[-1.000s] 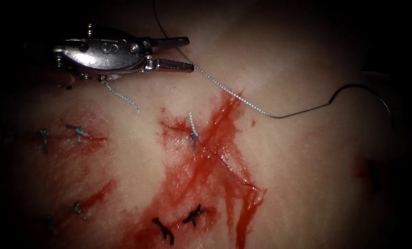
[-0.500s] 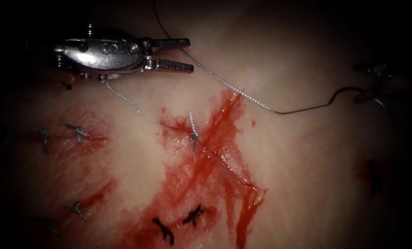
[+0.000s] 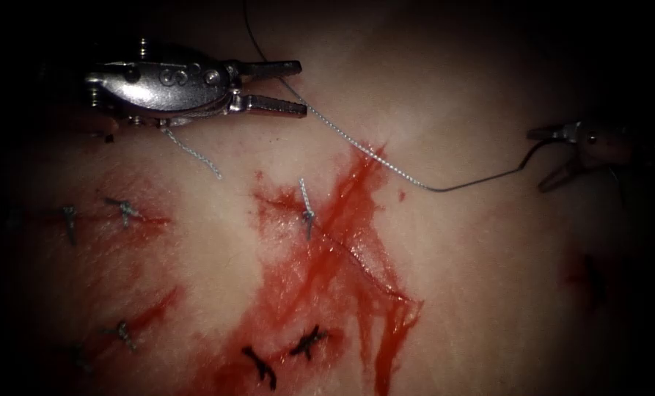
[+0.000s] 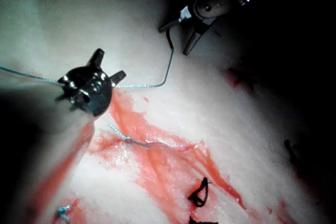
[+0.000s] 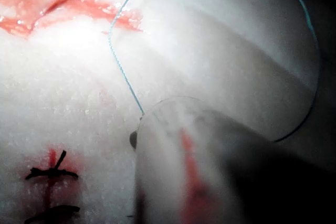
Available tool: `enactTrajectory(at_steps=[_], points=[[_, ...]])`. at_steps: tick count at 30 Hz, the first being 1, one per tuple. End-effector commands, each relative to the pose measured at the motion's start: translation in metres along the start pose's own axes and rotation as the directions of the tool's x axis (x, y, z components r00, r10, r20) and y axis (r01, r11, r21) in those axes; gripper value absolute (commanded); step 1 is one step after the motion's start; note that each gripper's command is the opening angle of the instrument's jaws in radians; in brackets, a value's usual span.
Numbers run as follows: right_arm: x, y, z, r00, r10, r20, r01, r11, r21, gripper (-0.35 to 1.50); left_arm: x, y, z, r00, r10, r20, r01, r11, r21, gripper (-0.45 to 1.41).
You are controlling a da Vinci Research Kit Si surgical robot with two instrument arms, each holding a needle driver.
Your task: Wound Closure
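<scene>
Upper left, the shiny steel left claw [image 3: 287, 88] gapes around pale braided thread [image 3: 356, 147]; the right claw [image 3: 551, 158], open, straddles the dark curved needle [image 3: 488, 176] lying free on pale tissue [image 3: 488, 293].

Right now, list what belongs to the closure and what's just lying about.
In use: left gripper, open, empty; right gripper, open, empty; needle, lying on the tissue right of the cut; thread.
Lying about: tied stitches; cut thread end; red fluid.

Thread [image 3: 371, 150] runs off endoscope view's top edge; right tool [image 3: 554, 158] shaft lost in dark at right
</scene>
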Motion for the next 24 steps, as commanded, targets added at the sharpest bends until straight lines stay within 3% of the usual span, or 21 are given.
enactTrajectory(at_steps=[1, 4, 6, 9, 10, 11, 12, 18, 20, 24], points=[[0.0008, 0.0007, 0.0007, 1.000, -0.011, -0.005, 0.011, 1.000, 0.001, 0.73, -0.0002, 0.0000, 0.0007, 1.000, 0.001, -0.001, -0.001, 1.000, -0.001, 0.41], [0.0009, 0.0014, 0.0010, 1.000, -0.021, 0.007, 0.021, 1.000, -0.012, 0.65, -0.0003, 0.0001, 0.0008, 1.000, 0.002, -0.001, -0.002, 1.000, -0.001, 0.41], [0.0008, 0.0019, 0.0012, 1.000, -0.022, 0.011, 0.023, 1.000, -0.017, 0.43, -0.0003, 0.0001, 0.0008, 1.000, 0.003, -0.001, -0.003, 1.000, -0.001, 0.41], [0.0003, 0.0022, 0.0016, 0.999, -0.034, 0.039, 0.034, 0.999, -0.001, 0.33, -0.0003, 0.0002, 0.0008, 1.000, 0.004, -0.002, -0.004, 1.000, -0.003, 0.41], [0.0002, 0.0022, 0.0017, 0.998, -0.034, 0.051, 0.034, 0.999, 0.003, 0.23, -0.0003, 0.0002, 0.0008, 1.000, 0.004, -0.002, -0.004, 1.000, -0.003, 0.41], [0.0001, 0.0021, 0.0018, 0.998, -0.034, 0.057, 0.034, 0.999, 0.014, -0.14, -0.0003, 0.0003, 0.0008, 1.000, 0.004, -0.002, -0.004, 1.000, -0.004, 0.41], [0.0000, 0.0021, 0.0018, 0.998, -0.033, 0.055, 0.031, 0.999, 0.039, -0.35, -0.0003, 0.0003, 0.0009, 1.000, 0.004, -0.002, -0.004, 1.000, -0.004, 0.41], [0.0008, 0.0022, 0.0005, 0.999, -0.001, 0.047, -0.002, 0.998, 0.069, -0.35, -0.0002, 0.0002, 0.0007, 1.000, 0.004, -0.003, -0.004, 1.000, -0.009, 0.42], [0.0010, 0.0023, -0.0007, 0.996, 0.064, 0.055, -0.067, 0.996, 0.053, -0.35, 0.0000, 0.0000, 0.0004, 1.000, -0.020, -0.009, 0.020, 1.000, -0.013, 0.32], [0.0012, 0.0027, -0.0047, 0.978, 0.194, 0.071, -0.181, 0.970, -0.161, -0.35, 0.0003, -0.0001, -0.0003, 0.960, -0.277, -0.039, 0.276, 0.960, -0.039, 0.29]])
